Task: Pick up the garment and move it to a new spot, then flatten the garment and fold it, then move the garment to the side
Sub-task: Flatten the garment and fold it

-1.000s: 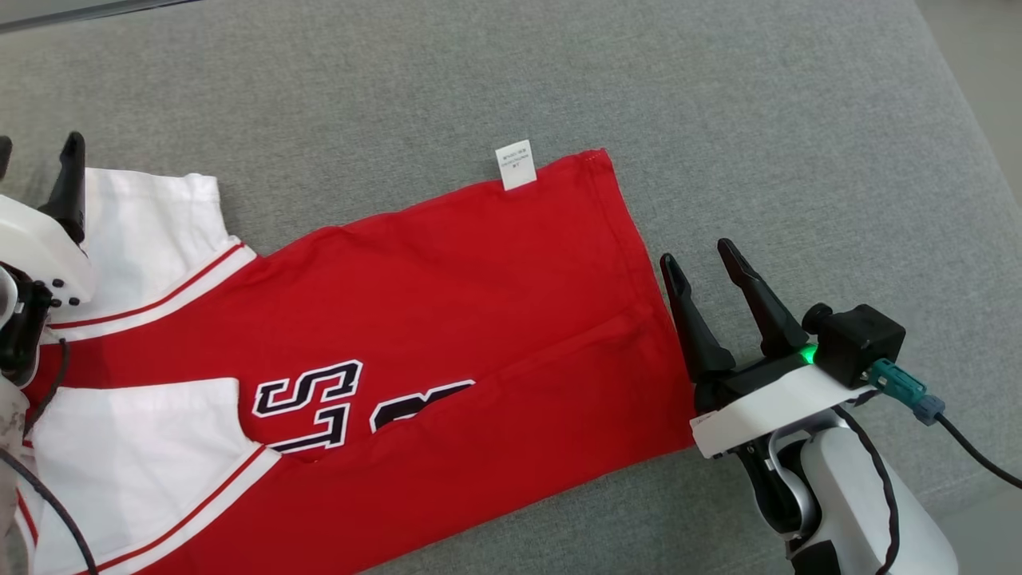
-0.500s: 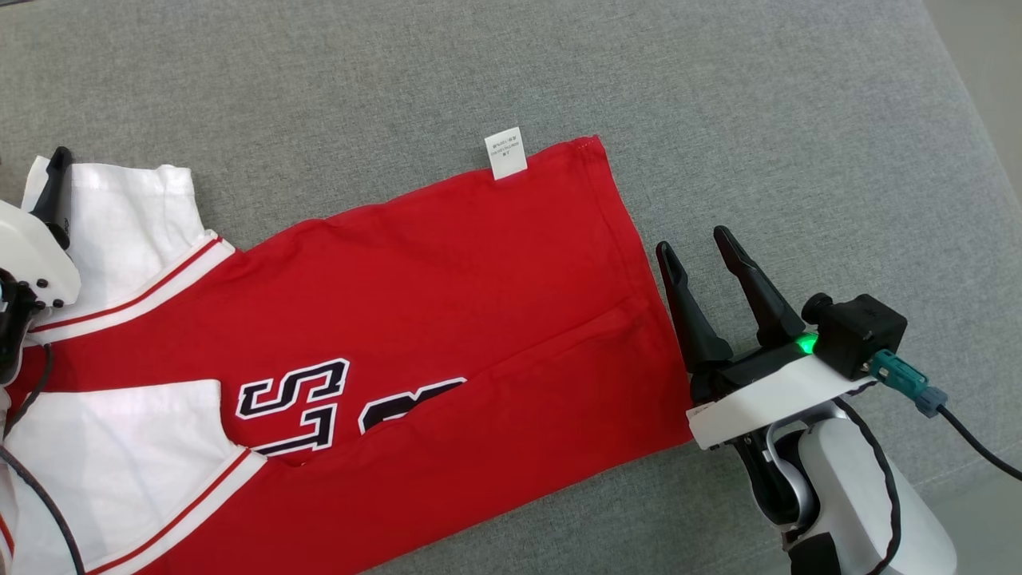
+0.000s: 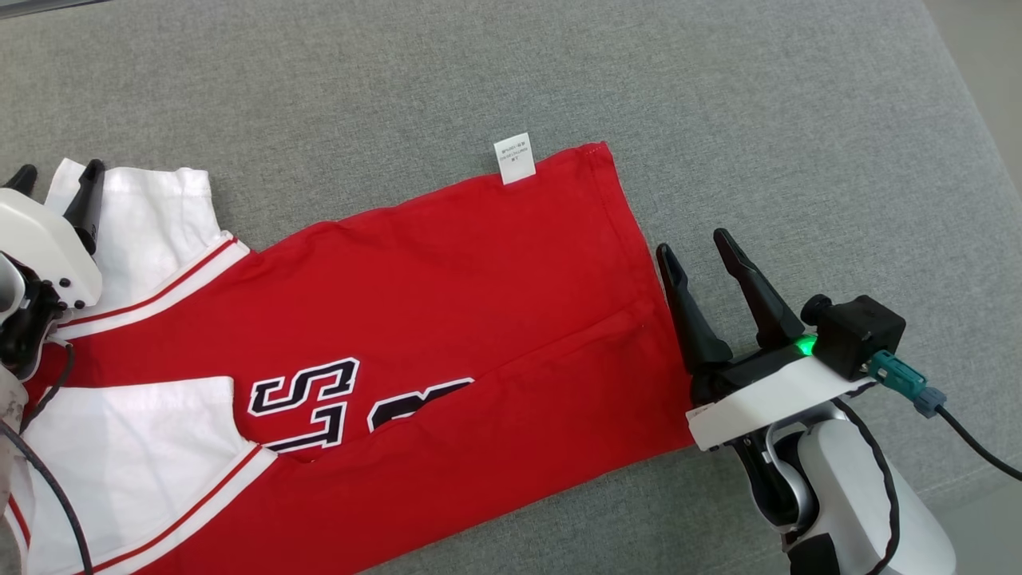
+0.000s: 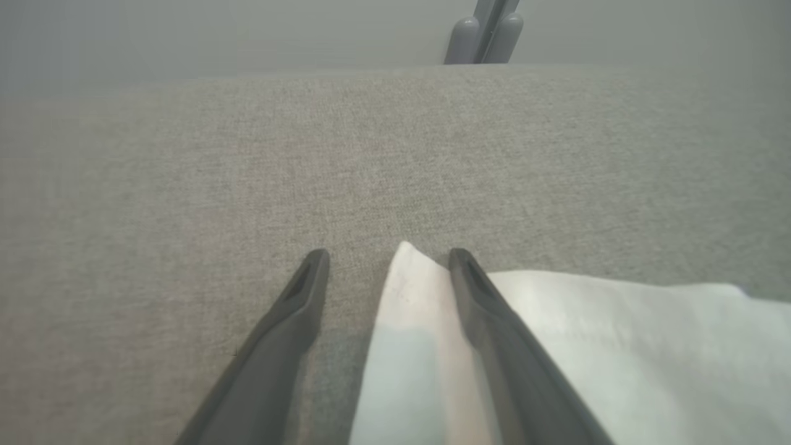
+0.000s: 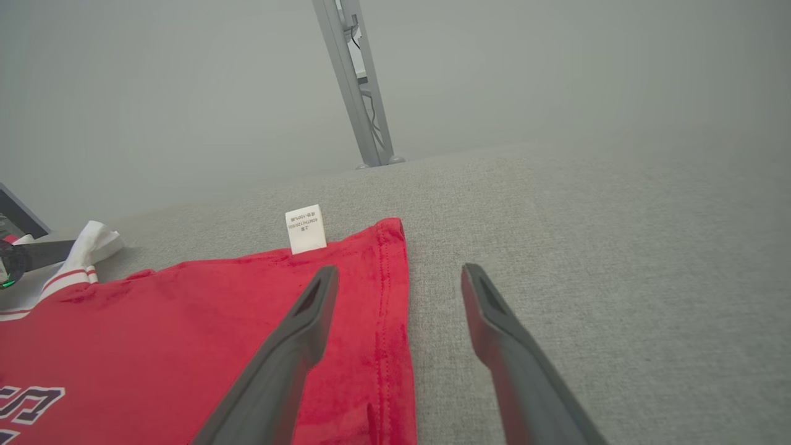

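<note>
Jersey [image 3: 479,279]: red, partly folded over lengthwise.
Left gripper [image 4: 389,258]: jaws released, straddling white sleeve [image 4: 618,334] corner.
Right gripper [image 3: 693,244]: jaws released, at hem [image 5: 390,296].

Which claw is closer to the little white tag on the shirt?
Right: right gripper by the red hem near the white tag; left gripper over the far white sleeve.

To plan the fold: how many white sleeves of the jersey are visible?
2: upper sleeve at the left end effector; lower sleeve at the head view's lower left.
</note>
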Motion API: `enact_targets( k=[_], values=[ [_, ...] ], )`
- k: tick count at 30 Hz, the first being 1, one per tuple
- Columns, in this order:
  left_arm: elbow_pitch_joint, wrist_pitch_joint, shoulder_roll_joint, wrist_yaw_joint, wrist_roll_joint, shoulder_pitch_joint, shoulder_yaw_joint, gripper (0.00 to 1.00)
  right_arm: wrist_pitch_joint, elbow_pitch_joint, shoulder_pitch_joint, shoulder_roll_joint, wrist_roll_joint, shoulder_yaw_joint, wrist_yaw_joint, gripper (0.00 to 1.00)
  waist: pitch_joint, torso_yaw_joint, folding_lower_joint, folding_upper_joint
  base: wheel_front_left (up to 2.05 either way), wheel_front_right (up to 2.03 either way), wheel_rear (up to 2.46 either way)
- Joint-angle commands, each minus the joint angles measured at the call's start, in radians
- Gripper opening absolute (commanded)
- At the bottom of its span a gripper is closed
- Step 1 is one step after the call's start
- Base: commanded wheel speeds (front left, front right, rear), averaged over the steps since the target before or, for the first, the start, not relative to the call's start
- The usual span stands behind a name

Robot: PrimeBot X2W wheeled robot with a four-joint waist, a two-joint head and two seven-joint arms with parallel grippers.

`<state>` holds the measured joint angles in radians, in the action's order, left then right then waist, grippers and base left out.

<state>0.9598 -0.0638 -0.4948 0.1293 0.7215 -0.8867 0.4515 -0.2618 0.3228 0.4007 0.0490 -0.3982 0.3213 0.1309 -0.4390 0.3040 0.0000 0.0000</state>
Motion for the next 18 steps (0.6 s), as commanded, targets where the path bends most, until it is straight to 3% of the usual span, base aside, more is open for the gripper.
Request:
enact_targets(
  k=[1, 2, 3, 4, 5, 6, 13, 18],
  values=[
    [0.011, -0.009, 0.001, 0.001, 0.009, -0.003, 0.007, 1.00, -0.005, 0.001, 0.006, 0.004, -0.006, 0.000, 0.000, 1.00, -0.002, 0.000, 0.0000, 0.0000, 0.00, 0.00, 0.00],
    [0.015, -0.011, 0.000, 0.001, 0.016, -0.004, 0.009, 1.00, -0.005, -0.001, 0.008, 0.004, -0.008, 0.003, 0.000, 1.00, -0.003, 0.001, 0.0000, 0.0000, 0.00, 0.00, 0.00],
    [0.014, -0.010, 0.001, 0.001, 0.022, -0.006, 0.014, 0.63, -0.005, -0.001, 0.011, 0.004, -0.007, 0.004, 0.000, 1.00, -0.006, 0.002, 0.0000, 0.0000, 0.00, 0.00, 0.00],
    [0.013, 0.003, 0.001, 0.001, 0.034, -0.009, 0.009, 0.36, -0.005, -0.002, 0.014, 0.004, -0.007, 0.006, 0.000, 1.00, -0.009, 0.003, 0.0000, 0.0000, 0.00, 0.00, 0.00],
    [0.016, 0.010, -0.003, 0.001, 0.038, -0.012, 0.007, 0.28, -0.005, 0.001, 0.017, 0.004, -0.005, 0.009, 0.000, 1.00, -0.012, 0.004, 0.0000, 0.0000, 0.00, 0.00, 0.00],
    [0.019, 0.008, -0.006, 0.001, 0.037, -0.013, 0.015, 0.00, -0.005, 0.005, 0.021, 0.003, -0.005, 0.013, 0.000, 1.00, -0.014, 0.006, 0.0000, 0.0000, 0.00, 0.00, 0.00],
    [0.015, 0.054, -0.017, 0.001, 0.042, -0.028, 0.050, 0.00, -0.005, 0.104, 0.122, 0.004, 0.001, 0.044, 0.000, 1.00, -0.012, -0.010, 0.0000, 0.0000, 0.00, 0.00, 0.00],
    [-0.002, 0.094, -0.007, 0.001, 0.047, -0.043, 0.074, 0.00, 0.013, 0.285, 0.250, 0.003, -0.010, 0.083, 0.000, 1.00, -0.003, -0.037, 0.0000, 0.0000, 0.00, 0.00, 0.00]
  ],
)
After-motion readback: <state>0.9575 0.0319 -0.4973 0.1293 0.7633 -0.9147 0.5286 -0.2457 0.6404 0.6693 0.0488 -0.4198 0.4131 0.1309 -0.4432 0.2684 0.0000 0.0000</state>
